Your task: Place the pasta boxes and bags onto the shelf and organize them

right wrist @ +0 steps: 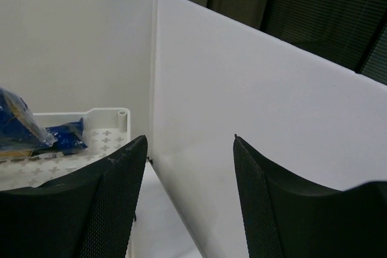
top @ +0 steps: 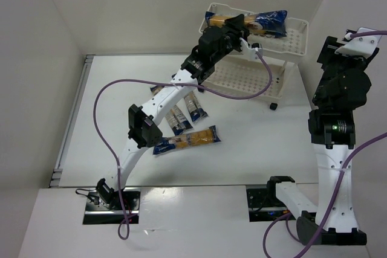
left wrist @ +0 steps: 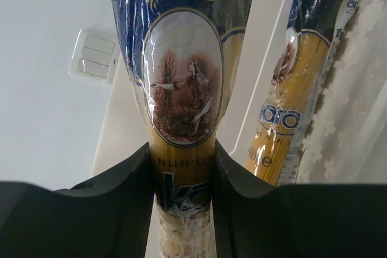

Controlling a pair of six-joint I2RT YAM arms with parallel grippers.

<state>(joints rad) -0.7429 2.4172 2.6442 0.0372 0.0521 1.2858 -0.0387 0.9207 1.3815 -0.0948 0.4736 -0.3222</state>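
Note:
The cream two-tier shelf stands at the back right. My left gripper is over the left part of its top tray, shut on a pasta bag. In the left wrist view the bag sits between the fingers of the gripper, its blue end pointing away. A second bag lies on the top tray just beside it and shows in the left wrist view. Three more bags lie on the table under the left arm. My right gripper is open, empty and raised to the right of the shelf.
White walls close in the table at the back and right; the right wrist view faces their corner, with the shelf's corner post and a blue bag end at its left. A purple cable hangs in front of the shelf's lower tray.

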